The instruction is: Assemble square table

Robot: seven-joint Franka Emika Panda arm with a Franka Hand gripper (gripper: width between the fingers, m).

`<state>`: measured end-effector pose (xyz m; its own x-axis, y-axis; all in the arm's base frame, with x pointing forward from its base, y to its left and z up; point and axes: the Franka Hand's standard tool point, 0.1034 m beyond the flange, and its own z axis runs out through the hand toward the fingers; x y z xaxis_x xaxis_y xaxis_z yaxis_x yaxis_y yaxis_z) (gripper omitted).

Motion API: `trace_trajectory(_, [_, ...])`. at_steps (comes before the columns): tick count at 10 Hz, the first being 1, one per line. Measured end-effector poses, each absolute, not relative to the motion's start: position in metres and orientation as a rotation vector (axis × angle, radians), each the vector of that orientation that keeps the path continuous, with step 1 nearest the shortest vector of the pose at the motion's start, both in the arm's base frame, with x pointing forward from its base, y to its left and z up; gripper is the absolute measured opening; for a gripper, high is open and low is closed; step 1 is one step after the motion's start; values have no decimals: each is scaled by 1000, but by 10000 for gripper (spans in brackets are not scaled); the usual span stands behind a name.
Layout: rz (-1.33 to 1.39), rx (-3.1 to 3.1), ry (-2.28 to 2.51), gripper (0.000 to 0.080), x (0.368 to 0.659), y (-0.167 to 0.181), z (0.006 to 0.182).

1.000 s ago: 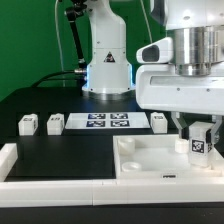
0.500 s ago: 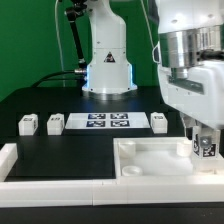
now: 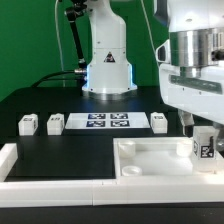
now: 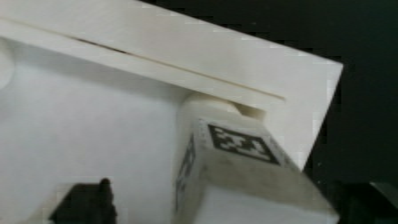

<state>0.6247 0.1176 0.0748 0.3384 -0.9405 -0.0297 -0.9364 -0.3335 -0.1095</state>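
— Claw [image 3: 202, 126]?
— Open, straddling leg [image 3: 203, 144]; finger [image 4: 80, 200] clear of it.
— Leg where?
— Upright in slab [image 3: 150, 160] recess, 4 o'clock corner, probably seated there for fixing. Two spares [image 3: 55, 123] near 10 o'clock, another farther right.

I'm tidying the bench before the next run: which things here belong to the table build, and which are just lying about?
Part of the job:
tabletop
leg standing at its corner
three loose legs

Just lying about:
marker board
white border rails
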Motion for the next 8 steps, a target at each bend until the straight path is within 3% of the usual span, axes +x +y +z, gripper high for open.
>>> trace_trajectory(4, [-117, -2858, 1137, 649, 625, 121, 76])
trace_trajectory(7, [-156, -3097, 376, 649, 629, 110, 77])
trace_trajectory(8, [-155, -3092, 407, 649, 628, 110, 77])
